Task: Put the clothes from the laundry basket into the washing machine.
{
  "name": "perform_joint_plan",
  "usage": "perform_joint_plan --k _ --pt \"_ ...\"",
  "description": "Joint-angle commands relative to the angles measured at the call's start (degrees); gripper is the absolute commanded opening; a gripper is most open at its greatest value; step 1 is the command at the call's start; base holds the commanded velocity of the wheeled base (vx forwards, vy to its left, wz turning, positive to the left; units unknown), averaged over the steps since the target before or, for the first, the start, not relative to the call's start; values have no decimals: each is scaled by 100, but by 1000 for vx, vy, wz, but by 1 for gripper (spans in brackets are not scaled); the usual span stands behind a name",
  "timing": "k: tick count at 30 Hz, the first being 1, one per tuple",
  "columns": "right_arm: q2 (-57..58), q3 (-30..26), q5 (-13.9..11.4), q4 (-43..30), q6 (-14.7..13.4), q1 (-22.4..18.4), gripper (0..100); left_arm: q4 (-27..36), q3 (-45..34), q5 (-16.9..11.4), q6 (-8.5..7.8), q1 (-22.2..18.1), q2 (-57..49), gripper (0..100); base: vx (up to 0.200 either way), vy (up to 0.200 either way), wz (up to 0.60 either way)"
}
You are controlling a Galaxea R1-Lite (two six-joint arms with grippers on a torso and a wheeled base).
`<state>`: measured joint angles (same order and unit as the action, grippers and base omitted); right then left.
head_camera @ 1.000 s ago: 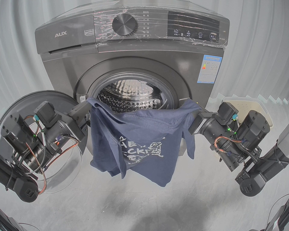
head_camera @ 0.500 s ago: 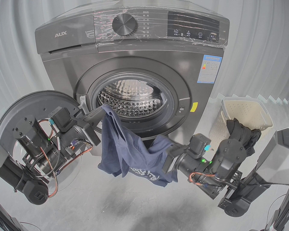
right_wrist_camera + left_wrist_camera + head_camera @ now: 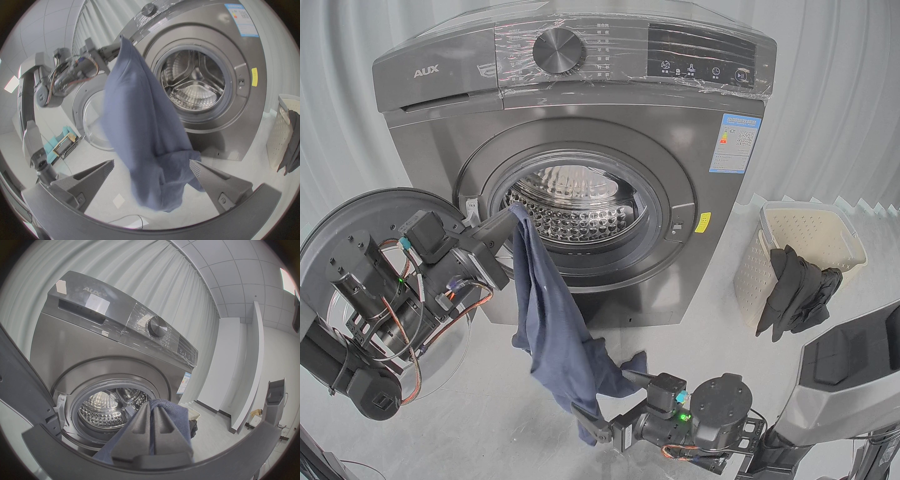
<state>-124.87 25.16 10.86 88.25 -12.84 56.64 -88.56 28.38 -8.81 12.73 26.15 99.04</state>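
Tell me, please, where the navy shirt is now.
Head view: the navy shirt hangs from the left gripper, before the washing machine, left of centre.

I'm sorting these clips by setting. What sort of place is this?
Probably a staged laundry corner in a lab or showroom rather than a home: a front-loading washing machine with film wrap over its panel, a laundry basket on the floor, and pale curtains behind.

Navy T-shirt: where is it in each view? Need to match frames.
Head: navy T-shirt hangs from left gripper by the drum opening, down to right gripper.
Left wrist: navy T-shirt pinched in shut left gripper, before drum opening.
Right wrist: navy T-shirt hangs between open right gripper's fingers.
Shared landmark: drum opening.
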Motion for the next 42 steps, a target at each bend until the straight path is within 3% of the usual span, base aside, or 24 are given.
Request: perform_joint_plan --k 1,5,8,14,17,22,27,35,42 --pt "-345 -196 -40 8 -35 102 100 -3 36 2 2 -5 -7 0 0 0 0" --pt "-442 -301 -295 17 -61 128 100 -3 36 2 2 -5 -7 0 0 0 0" --pt "-442 -152 -278 17 -43 40 100 -3 27 2 2 4 -16 0 0 0 0" --pt "-442 753 -286 -1 62 -689 100 -3 10 -6 -16 48 -25 0 0 0 0" --pt "-530 1166 -339 -36 159 -856 100 -3 -8 -6 -16 110 -60 0 0 0 0" --pt "-873 1676 -524 -150 308 -1006 100 -3 -25 -6 -7 250 -139 0 0 0 0" --pt "-1198 1905 -902 -150 466 -1155 100 -3 -17 -6 -16 268 -157 0 0 0 0" --pt "-1567 2388 -928 -211 563 -1102 100 -3 -34 -15 -7 338 -288 0 0 0 0" --pt "-1901 3162 -823 -458 624 -1164 100 -3 -52 -15 -16 426 -350 0 0 0 0"
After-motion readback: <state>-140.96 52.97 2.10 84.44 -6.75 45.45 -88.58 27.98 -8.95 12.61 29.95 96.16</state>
